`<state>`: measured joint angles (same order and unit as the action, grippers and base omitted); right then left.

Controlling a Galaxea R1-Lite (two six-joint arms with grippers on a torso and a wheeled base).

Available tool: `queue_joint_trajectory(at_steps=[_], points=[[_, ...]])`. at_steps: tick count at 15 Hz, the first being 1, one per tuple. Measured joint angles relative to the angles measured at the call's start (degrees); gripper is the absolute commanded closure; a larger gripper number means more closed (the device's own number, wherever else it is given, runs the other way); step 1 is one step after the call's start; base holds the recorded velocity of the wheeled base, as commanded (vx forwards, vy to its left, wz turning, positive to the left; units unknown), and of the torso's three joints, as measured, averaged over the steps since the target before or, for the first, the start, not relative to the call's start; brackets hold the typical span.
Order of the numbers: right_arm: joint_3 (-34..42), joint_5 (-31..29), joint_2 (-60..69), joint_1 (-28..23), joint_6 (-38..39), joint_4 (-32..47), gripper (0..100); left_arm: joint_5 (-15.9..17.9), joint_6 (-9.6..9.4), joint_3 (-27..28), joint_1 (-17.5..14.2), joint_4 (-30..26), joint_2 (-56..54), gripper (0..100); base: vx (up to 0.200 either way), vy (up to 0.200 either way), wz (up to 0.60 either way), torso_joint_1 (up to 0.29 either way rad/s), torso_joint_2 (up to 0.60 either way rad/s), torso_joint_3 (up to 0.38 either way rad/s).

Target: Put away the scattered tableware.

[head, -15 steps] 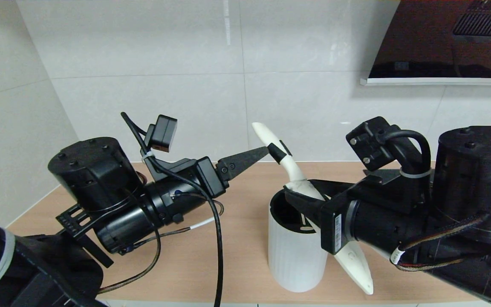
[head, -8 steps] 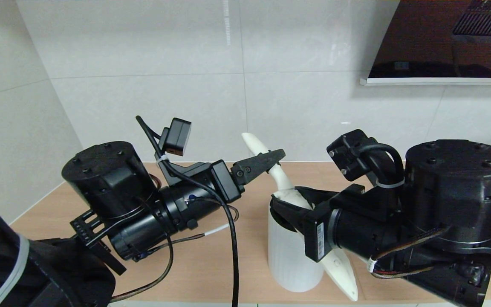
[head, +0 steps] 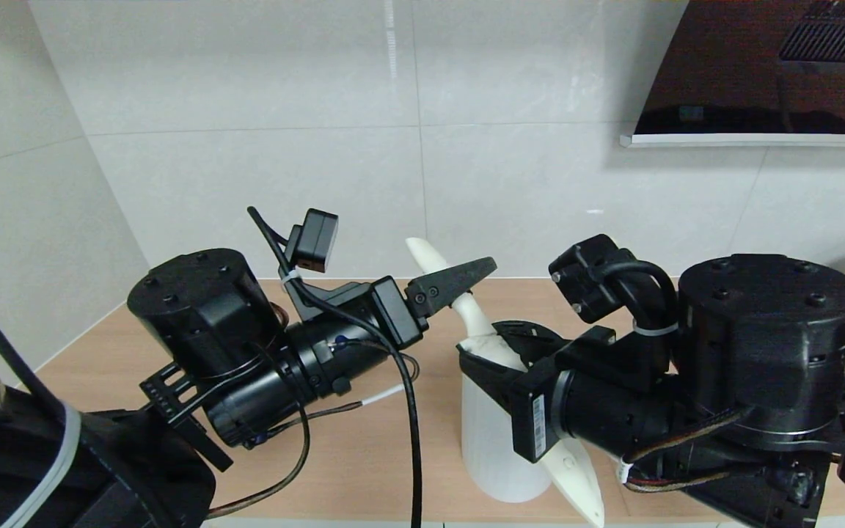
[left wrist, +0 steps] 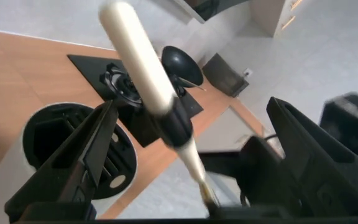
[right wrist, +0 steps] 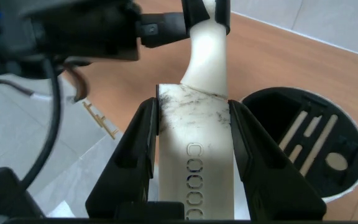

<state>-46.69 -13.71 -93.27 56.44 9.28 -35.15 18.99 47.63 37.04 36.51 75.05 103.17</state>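
Observation:
A long white spatula (head: 426,258) slants above a white utensil holder (head: 492,440) with a black slotted insert, standing on the wooden counter (head: 364,455). My right gripper (head: 492,345) is shut on the spatula's wide blade (right wrist: 194,143), just over the holder's rim (right wrist: 309,143). The blade tip hangs down outside the holder's front. My left gripper (head: 477,271) is open around the upper handle (left wrist: 138,56), with its fingers (left wrist: 98,143) spread on either side of the black band and not touching it.
A tiled wall runs behind the counter, and a dark range hood (head: 760,73) hangs at the upper right. Bare counter lies to the left of the holder, beneath my left arm.
My right arm has carried the spatula left and lower, closer over the holder. My left gripper has moved right.

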Motion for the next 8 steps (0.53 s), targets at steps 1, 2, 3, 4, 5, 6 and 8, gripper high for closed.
queue_joint_trajectory(at_steps=[1, 2, 3, 4, 5, 6, 8], points=[[0.0, 0.0, 0.0, 0.0, 0.3, 0.0, 100, 0.1, 0.32, 0.0, 0.0, 0.1, 0.1, 0, 0.0, 0.0, 0.0, 0.0, 0.0, 0.0], [0.0, 0.0, 0.0, 0.0, 0.3, -0.3, 100, 0.1, 0.32, 0.0, 0.0, 0.1, 0.2, 0, 0.0, 0.0, 0.0, 0.0, 0.0, 0.0], [0.1, 0.0, 0.0, 0.0, 0.3, -1.0, 100, 0.1, 0.29, 0.0, 0.0, 0.1, 0.4, 0, 0.0, 0.0, 0.0, 0.0, 0.0, 0.0], [0.2, 0.0, 0.0, 0.1, 0.2, -1.6, 100, 0.1, 0.29, 0.0, 0.0, 0.1, 0.6, 0, 0.0, 0.0, 0.0, 0.0, 0.0, 0.0], [0.4, 0.0, 0.0, 0.1, 0.2, -1.9, 100, 0.1, 0.32, 0.0, 0.0, 0.1, 0.8, 0, 0.0, 0.0, 0.0, 0.0, 0.0, 0.0], [0.5, 0.0, 0.0, 0.2, 0.2, -1.9, 100, 0.0, 0.29, 0.0, 0.0, 0.1, 1.0, 100, 0.0, 0.0, 0.0, 0.0, 0.0, 0.0], [0.7, 0.0, 0.0, 0.8, 0.1, -1.9, 100, 0.1, 0.32, 0.3, 0.0, 0.1, 1.3, 100, 0.0, 0.0, 0.0, 0.0, 0.0, 0.0]])
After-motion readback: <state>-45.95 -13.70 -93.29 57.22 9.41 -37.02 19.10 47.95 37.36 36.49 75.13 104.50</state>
